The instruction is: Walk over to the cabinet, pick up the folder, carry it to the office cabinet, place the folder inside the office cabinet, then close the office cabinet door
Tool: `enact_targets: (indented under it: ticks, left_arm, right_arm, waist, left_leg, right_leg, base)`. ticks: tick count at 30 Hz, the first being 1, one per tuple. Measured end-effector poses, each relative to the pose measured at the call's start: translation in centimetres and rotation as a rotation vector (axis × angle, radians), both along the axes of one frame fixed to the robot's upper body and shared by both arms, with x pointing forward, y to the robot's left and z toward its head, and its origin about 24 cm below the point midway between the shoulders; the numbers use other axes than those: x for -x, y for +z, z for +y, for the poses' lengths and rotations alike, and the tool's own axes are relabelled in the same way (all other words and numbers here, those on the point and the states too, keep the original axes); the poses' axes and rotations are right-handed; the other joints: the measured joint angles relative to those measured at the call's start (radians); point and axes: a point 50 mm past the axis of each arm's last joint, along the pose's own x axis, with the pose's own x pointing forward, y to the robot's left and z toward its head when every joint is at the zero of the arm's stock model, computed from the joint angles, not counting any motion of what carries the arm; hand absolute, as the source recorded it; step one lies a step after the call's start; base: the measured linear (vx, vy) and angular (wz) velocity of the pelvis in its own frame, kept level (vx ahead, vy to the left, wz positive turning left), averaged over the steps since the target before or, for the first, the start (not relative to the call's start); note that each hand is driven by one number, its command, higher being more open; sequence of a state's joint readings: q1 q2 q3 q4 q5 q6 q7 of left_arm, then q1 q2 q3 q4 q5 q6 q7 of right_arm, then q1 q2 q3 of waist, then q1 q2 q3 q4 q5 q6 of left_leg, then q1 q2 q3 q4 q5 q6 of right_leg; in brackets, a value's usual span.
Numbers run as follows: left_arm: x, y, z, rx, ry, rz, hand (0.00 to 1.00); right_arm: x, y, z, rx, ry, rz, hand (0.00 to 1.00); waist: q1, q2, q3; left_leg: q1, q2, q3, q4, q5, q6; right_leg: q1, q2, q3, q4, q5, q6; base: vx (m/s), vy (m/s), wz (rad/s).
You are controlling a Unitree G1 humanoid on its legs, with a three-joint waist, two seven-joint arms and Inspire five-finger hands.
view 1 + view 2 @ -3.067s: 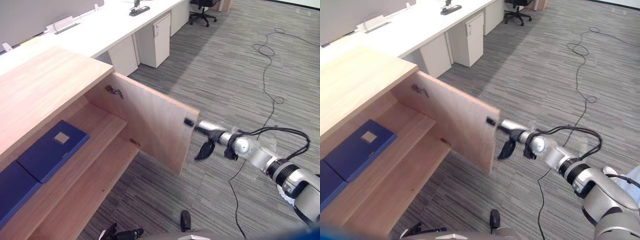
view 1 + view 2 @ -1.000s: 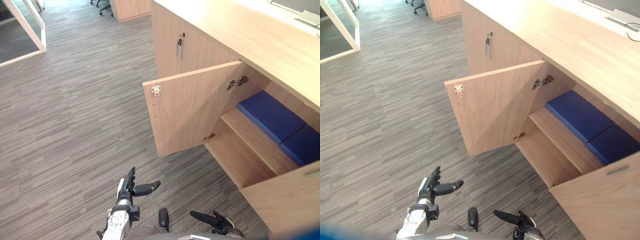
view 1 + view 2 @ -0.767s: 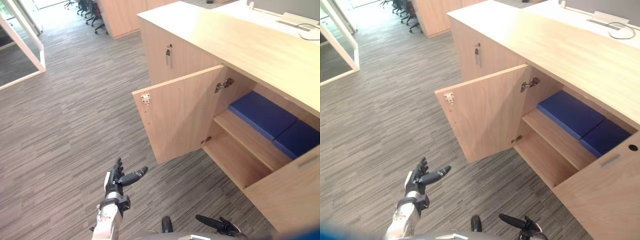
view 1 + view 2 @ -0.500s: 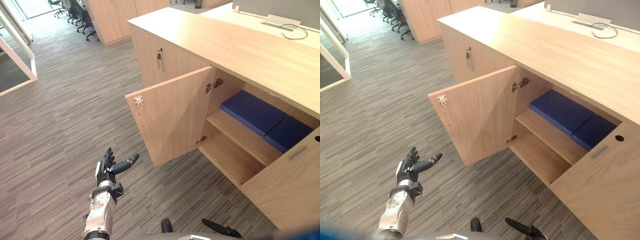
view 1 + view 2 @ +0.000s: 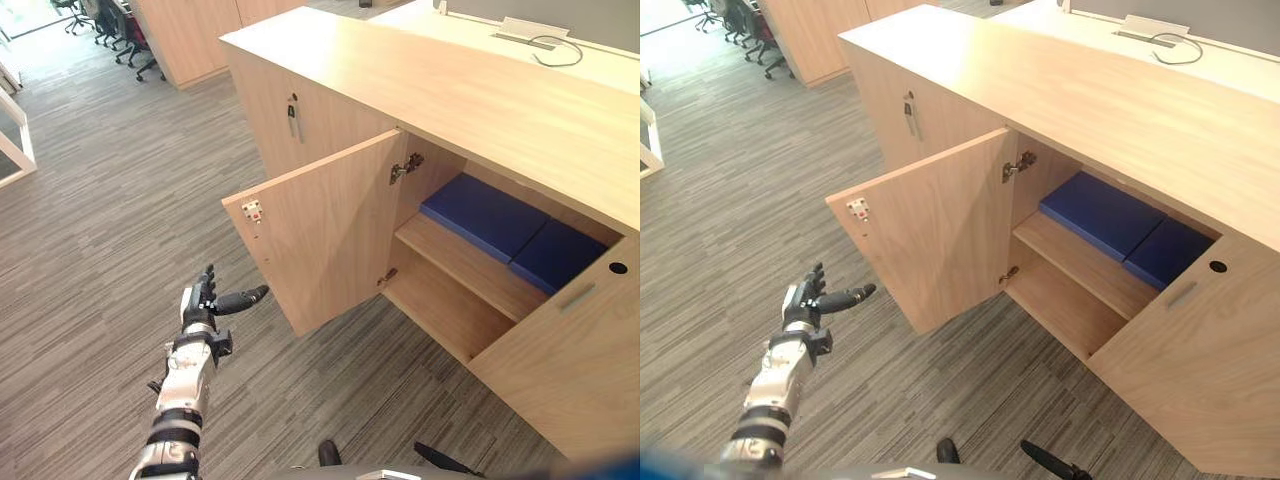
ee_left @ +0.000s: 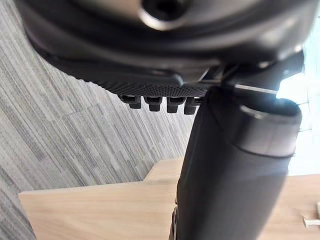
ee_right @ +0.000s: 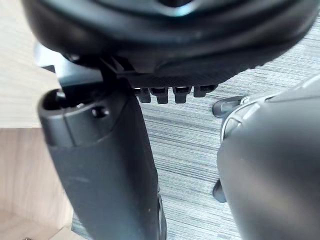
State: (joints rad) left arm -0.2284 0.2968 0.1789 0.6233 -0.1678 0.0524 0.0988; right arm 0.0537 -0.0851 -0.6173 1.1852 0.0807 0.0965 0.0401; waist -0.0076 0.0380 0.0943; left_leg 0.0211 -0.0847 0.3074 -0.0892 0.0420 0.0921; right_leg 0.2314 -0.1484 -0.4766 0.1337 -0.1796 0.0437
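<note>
Office cabinet (image 5: 440,85): door (image 5: 325,230) stands open. A blue folder (image 5: 483,213) lies flat on the upper shelf (image 5: 455,262) inside, with a second blue folder (image 5: 556,256) just to its right. Left hand (image 5: 203,306) hovers over the carpet (image 5: 90,200), left of the door's free edge and apart from it, fingers straight and spread, empty. Right hand (image 7: 170,40) sits low at the near edge, fingers straight, empty.

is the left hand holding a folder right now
No, the left hand is open and empty, its fingers straight, while the blue folders lie flat on the upper shelf inside the open cabinet.
</note>
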Motion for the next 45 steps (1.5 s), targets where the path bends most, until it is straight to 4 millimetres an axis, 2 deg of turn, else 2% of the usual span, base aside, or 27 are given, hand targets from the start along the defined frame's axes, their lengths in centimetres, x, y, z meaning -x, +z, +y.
enact_targets:
  ticks: [2, 3, 4, 5, 6, 7, 8, 10, 11, 13, 16, 18, 20, 24, 29, 31, 33, 36, 37, 38, 40, 41, 42, 43, 44, 45]
  left_arm:
    - [-0.3, 0.1, 1.3, -0.020, 0.021, 0.030, 1.00]
    - [-0.6, 0.2, 2.0, -0.020, 0.040, 0.045, 1.00]
    - [-0.7, 0.3, 2.5, -0.027, 0.049, 0.052, 1.00]
    - [-1.0, 0.5, 3.3, -0.038, 0.064, 0.071, 1.00]
    - [-1.4, 0.9, 4.0, -0.036, 0.074, 0.079, 1.00]
    - [-1.6, 1.3, 4.3, -0.045, 0.074, 0.077, 1.00]
    - [-1.9, 1.5, 4.4, -0.038, 0.078, 0.079, 1.00]
    - [-1.7, 1.2, 4.6, -0.027, 0.086, 0.090, 1.00]
    - [-1.7, 1.1, 4.5, -0.022, 0.083, 0.100, 1.00]
    - [-2.4, 1.5, 4.1, -0.022, 0.056, 0.092, 1.00]
    - [-4.7, 3.7, 3.1, -0.016, -0.008, 0.022, 1.00]
    - [-5.1, 4.5, 3.4, -0.025, -0.004, 0.003, 1.00]
    - [-5.4, 5.0, 3.6, -0.110, -0.080, 0.033, 1.00]
    - [-5.6, 5.1, 3.0, -0.195, -0.211, 0.072, 1.00]
    - [-5.9, 5.2, 2.1, -0.324, -0.338, 0.118, 1.00]
    - [-6.0, 5.3, 1.6, -0.462, -0.418, 0.159, 1.00]
    - [-6.0, 5.7, 0.6, -0.687, -0.583, 0.215, 1.00]
    - [-5.9, 6.1, -1.1, -0.834, -0.772, 0.234, 1.00]
    - [-5.4, 6.3, -2.6, -0.915, -0.926, 0.241, 1.00]
    - [-5.1, 6.3, -3.3, -0.936, -0.994, 0.248, 1.00]
    - [-3.1, 5.8, -7.3, -0.970, -1.281, 0.235, 1.00]
    - [-2.0, 5.8, -9.2, -0.942, -1.378, 0.191, 1.00]
    - [-1.0, 5.9, -10.5, -0.925, -1.443, 0.152, 1.00]
    - [1.0, 6.4, -12.9, -0.878, -1.563, 0.058, 1.00]
    - [2.6, 7.4, -15.2, -0.797, -1.675, -0.058, 1.00]
    - [3.6, 8.1, -16.3, -0.765, -1.753, -0.122, 1.00]
  right_arm:
    - [-0.1, -0.1, 0.3, -0.012, 0.001, -0.002, 1.00]
    - [-0.2, -0.1, 0.4, -0.021, 0.001, -0.008, 1.00]
    - [-0.3, -0.1, 0.5, -0.026, 0.003, -0.014, 1.00]
    - [-0.5, -0.1, 0.5, -0.031, 0.005, -0.021, 1.00]
    - [-0.3, -0.1, 0.5, -0.032, -0.003, -0.019, 1.00]
    - [-0.3, -0.1, 0.4, -0.034, -0.019, -0.021, 1.00]
    - [0.0, 0.0, -0.3, -0.025, -0.070, -0.026, 1.00]
    - [0.0, 0.3, -1.2, -0.007, -0.097, -0.034, 1.00]
    - [0.1, 0.4, -1.9, 0.011, -0.098, -0.033, 1.00]
    - [0.5, 0.6, -2.6, 0.025, -0.117, -0.030, 1.00]
    - [1.0, 0.7, -3.2, 0.029, -0.205, -0.044, 1.00]
    - [1.2, 0.6, -3.1, 0.016, -0.224, -0.047, 1.00]
    - [1.7, 0.3, -2.3, -0.011, -0.232, -0.032, 1.00]
    - [1.2, 0.2, -1.4, -0.049, -0.219, -0.057, 1.00]
    - [0.2, 0.3, -1.5, -0.056, -0.187, -0.091, 1.00]
    - [0.2, 0.5, -2.1, -0.048, -0.179, -0.098, 1.00]
    - [0.4, 0.6, -2.8, -0.029, -0.153, -0.087, 1.00]
    - [0.8, 0.8, -3.4, -0.006, -0.102, -0.056, 1.00]
    - [1.0, 0.8, -3.7, 0.009, -0.048, -0.034, 1.00]
    - [1.0, 0.8, -3.7, 0.012, -0.027, -0.027, 1.00]
    - [-1.1, 1.7, -5.4, 0.053, 0.111, -0.009, 1.00]
    - [-1.9, 2.3, -6.4, 0.042, 0.151, -0.057, 1.00]
    - [-2.6, 2.8, -7.1, 0.054, 0.145, -0.098, 1.00]
    - [-3.6, 3.5, -8.0, 0.093, 0.120, -0.161, 1.00]
    - [-4.5, 3.7, -7.8, 0.117, 0.114, -0.213, 1.00]
    - [-4.7, 3.6, -7.5, 0.124, 0.111, -0.224, 1.00]
  waist:
    - [-0.001, 0.003, -0.001]
    - [-0.002, 0.015, -0.004]
    - [-0.002, 0.020, -0.005]
    - [-0.002, 0.023, -0.002]
    - [-0.003, 0.003, -0.012]
    - [-0.003, -0.011, -0.015]
    - [-0.009, -0.006, -0.022]
    - [-0.002, 0.011, -0.028]
    - [-0.003, 0.023, -0.033]
    - [-0.001, 0.028, -0.036]
    - [-0.008, 0.022, -0.040]
    - [-0.014, 0.013, -0.043]
    - [-0.014, -0.003, -0.050]
    - [0.000, -0.008, -0.053]
    - [0.006, -0.014, -0.052]
    - [0.005, -0.015, -0.052]
    - [0.004, -0.017, -0.051]
    - [0.005, -0.017, -0.051]
    - [0.010, -0.017, -0.051]
    - [0.012, -0.017, -0.051]
    - [0.032, -0.025, -0.066]
    - [0.045, -0.024, -0.070]
    - [0.046, -0.026, -0.071]
    - [0.041, -0.034, -0.079]
    - [0.042, -0.047, -0.085]
    - [0.039, -0.055, -0.091]
  left_leg:
    - [0.014, 0.031, -0.002, 0.001, 0.000, 0.000]
    - [0.017, 0.069, -0.014, 0.001, 0.001, -0.001]
    - [0.019, 0.085, -0.015, 0.001, 0.002, -0.003]
    - [0.029, 0.105, -0.014, 0.001, 0.010, -0.014]
    - [0.032, 0.102, -0.011, 0.001, 0.009, -0.042]
    - [0.033, 0.095, -0.009, 0.001, 0.003, -0.057]
    - [0.032, 0.107, -0.012, 0.000, 0.006, -0.077]
    - [0.032, 0.120, 0.006, 0.000, 0.005, -0.089]
    - [0.032, 0.125, 0.013, 0.000, 0.006, -0.098]
    - [0.029, 0.138, 0.016, -0.003, 0.007, -0.108]
    - [0.004, 0.139, 0.015, 0.000, 0.008, -0.109]
    - [-0.004, 0.134, 0.016, 0.000, 0.009, -0.107]
    - [-0.003, 0.129, 0.016, 0.001, 0.010, -0.106]
    - [0.005, 0.125, 0.014, 0.001, 0.010, -0.106]
    - [0.010, 0.115, 0.010, 0.000, 0.010, -0.106]
    - [0.009, 0.107, 0.008, 0.000, 0.010, -0.106]
    - [0.000, 0.098, 0.003, -0.001, 0.012, -0.103]
    - [-0.016, 0.081, -0.014, -0.002, 0.017, -0.086]
    - [-0.026, 0.071, -0.018, -0.004, 0.020, -0.071]
    - [-0.029, 0.068, -0.018, -0.004, 0.018, -0.068]
    - [-0.031, 0.048, -0.004, -0.006, 0.015, -0.043]
    - [-0.031, 0.039, 0.005, -0.005, 0.009, -0.035]
    - [-0.033, 0.032, 0.006, -0.005, 0.007, -0.032]
    - [-0.044, 0.021, 0.004, -0.005, 0.003, -0.026]
    - [-0.049, 0.015, 0.011, -0.006, -0.003, -0.019]
    - [-0.049, 0.013, 0.012, -0.006, -0.004, -0.018]
  right_leg:
    - [-0.018, 0.017, 0.020, 0.052, 0.017, -0.016]
    - [-0.052, 0.030, 0.037, 0.091, -0.015, -0.019]
    - [-0.057, 0.041, 0.036, 0.059, -0.038, -0.014]
    - [-0.063, 0.044, 0.034, -0.034, -0.031, -0.011]
    - [-0.084, 0.026, 0.040, -0.119, 0.061, -0.011]
    - [-0.111, 0.007, 0.050, -0.119, 0.119, 0.017]
    - [-0.112, 0.010, 0.067, -0.111, 0.100, 0.041]
    - [-0.116, 0.025, 0.083, -0.120, 0.096, 0.033]
    - [-0.119, 0.036, 0.093, -0.125, 0.098, 0.027]
    - [-0.125, 0.047, 0.098, -0.125, 0.099, 0.020]
    - [-0.148, 0.052, 0.100, -0.123, 0.101, 0.019]
    - [-0.159, 0.051, 0.102, -0.119, 0.103, 0.021]
    - [-0.157, 0.039, 0.103, -0.119, 0.106, 0.022]
    - [-0.149, 0.029, 0.099, -0.121, 0.128, 0.016]
    - [-0.143, 0.017, 0.088, -0.121, 0.138, 0.020]
    - [-0.143, 0.009, 0.083, -0.121, 0.139, 0.021]
    - [-0.146, -0.001, 0.070, -0.120, 0.140, 0.024]
    - [-0.149, -0.016, 0.065, -0.121, 0.140, 0.045]
    - [-0.155, -0.026, 0.061, -0.121, 0.146, 0.057]
    - [-0.158, -0.029, 0.061, -0.121, 0.148, 0.061]
    - [-0.158, -0.049, 0.066, -0.118, 0.169, 0.084]
    - [-0.163, -0.060, 0.073, -0.120, 0.175, 0.087]
    - [-0.167, -0.065, 0.074, -0.122, 0.178, 0.089]
    - [-0.176, -0.075, 0.071, -0.123, 0.183, 0.091]
    - [-0.177, -0.083, 0.071, -0.125, 0.191, 0.094]
    - [-0.177, -0.083, 0.070, -0.129, 0.197, 0.092]
  base:
    - [0.08, -0.055, -0.15]
    - [0.06, -0.061, -0.18]
    - [0.03, -0.064, -0.17]
    - [-0.04, -0.107, -0.10]
    - [-0.07, -0.104, -0.05]
    - [-0.07, -0.136, 0.04]
    - [-0.03, -0.113, -0.07]
    - [-0.01, -0.160, -0.23]
    - [-0.02, -0.133, -0.24]
    - [-0.02, -0.096, -0.11]
    - [-0.02, -0.039, 0.00]
    - [0.01, 0.023, 0.00]
    - [0.01, 0.054, 0.01]
    - [-0.01, 0.058, 0.03]
    - [-0.07, 0.052, 0.07]
    - [-0.10, 0.046, 0.05]
    - [-0.11, 0.046, 0.15]
    - [-0.11, 0.066, 0.26]
    - [-0.13, 0.081, 0.19]
    - [-0.12, 0.093, 0.11]
    - [-0.08, 0.102, -0.11]
    - [-0.07, 0.120, -0.15]
    - [-0.06, 0.144, -0.03]
    - [-0.02, 0.151, 0.02]
    - [0.00, 0.127, 0.01]
    - [0.05, 0.063, -0.10]
